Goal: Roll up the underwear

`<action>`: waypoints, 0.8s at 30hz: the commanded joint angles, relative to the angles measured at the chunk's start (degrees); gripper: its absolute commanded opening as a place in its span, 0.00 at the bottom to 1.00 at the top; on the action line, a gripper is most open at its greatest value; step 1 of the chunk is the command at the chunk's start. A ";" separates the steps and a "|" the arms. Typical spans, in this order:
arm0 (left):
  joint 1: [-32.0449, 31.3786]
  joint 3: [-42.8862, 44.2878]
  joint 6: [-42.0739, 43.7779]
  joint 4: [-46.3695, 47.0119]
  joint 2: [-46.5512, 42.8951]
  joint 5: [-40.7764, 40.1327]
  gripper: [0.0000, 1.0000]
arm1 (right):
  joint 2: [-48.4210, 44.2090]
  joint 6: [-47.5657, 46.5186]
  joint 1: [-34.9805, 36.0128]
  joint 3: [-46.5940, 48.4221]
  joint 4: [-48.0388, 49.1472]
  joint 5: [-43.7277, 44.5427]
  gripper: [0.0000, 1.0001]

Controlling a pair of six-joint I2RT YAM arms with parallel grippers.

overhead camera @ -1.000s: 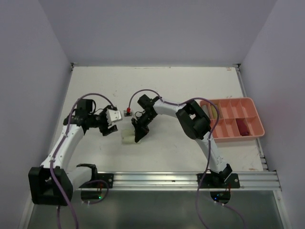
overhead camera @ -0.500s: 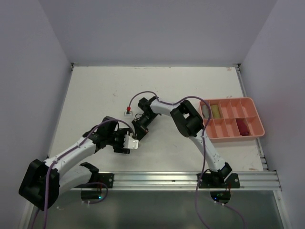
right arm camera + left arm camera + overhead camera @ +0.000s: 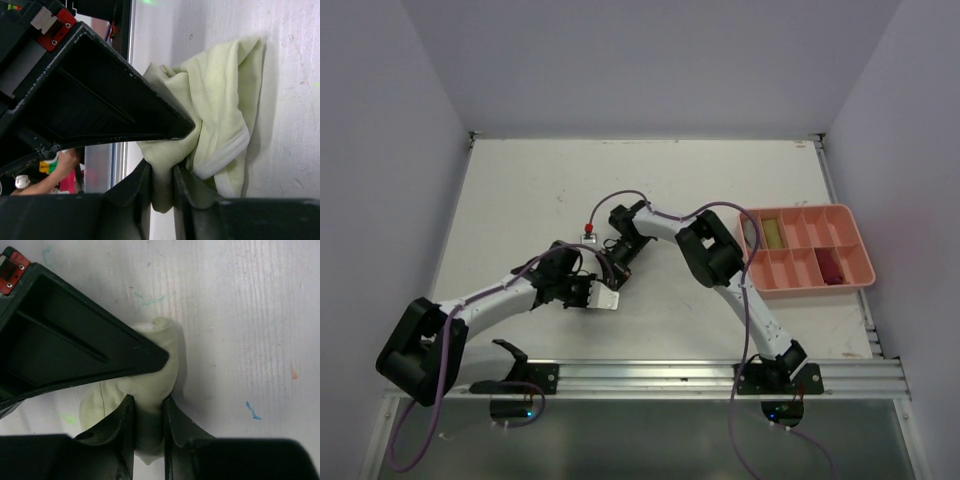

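The pale yellow-green underwear (image 3: 172, 352) lies bunched on the desk (image 3: 670, 180), about midway across and towards the near side, between the two arms. It looks thin, light and limp. It will sag, crease and slide on the smooth surface rather than keep a shape, so a roll would probably come loose unless it is kept pinned. The banded edge, seen pale and thicker in the right wrist view, is probably the firmest place to hold, and a pinch through several gathered layers should slip less than one on a single layer. The left gripper (image 3: 155, 382) is clenched on a gathered fold at one end of the bundle. The right gripper (image 3: 177, 150) is pinching a thick bunch of the same cloth beside the band. A second ago the left arm was raised further back and to the left, its gripper spread wide and apart from the cloth. It has since swung down low along the desk and closed on it. The right gripper has kept its hold, shifting only slightly.
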 commanded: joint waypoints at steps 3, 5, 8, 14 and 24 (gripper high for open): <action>-0.54 1.82 -1.86 -6.23 6.39 -2.11 0.10 | 2.30 -1.60 -1.42 0.60 -2.38 6.00 0.42; -0.46 3.31 -1.86 -9.48 9.11 -1.07 0.07 | -0.07 -0.29 -3.70 2.96 -2.38 7.49 0.48; -0.46 5.07 -3.00 -12.73 11.23 0.78 0.02 | -3.85 1.56 -7.13 6.66 -1.77 10.47 0.51; 1.55 12.45 -2.04 -22.83 20.72 8.32 0.00 | -13.41 2.71 -18.38 8.62 1.39 16.37 0.51; 12.11 43.64 7.37 -51.29 56.20 17.83 0.02 | -44.86 -4.14 -21.65 -22.04 20.79 24.90 0.49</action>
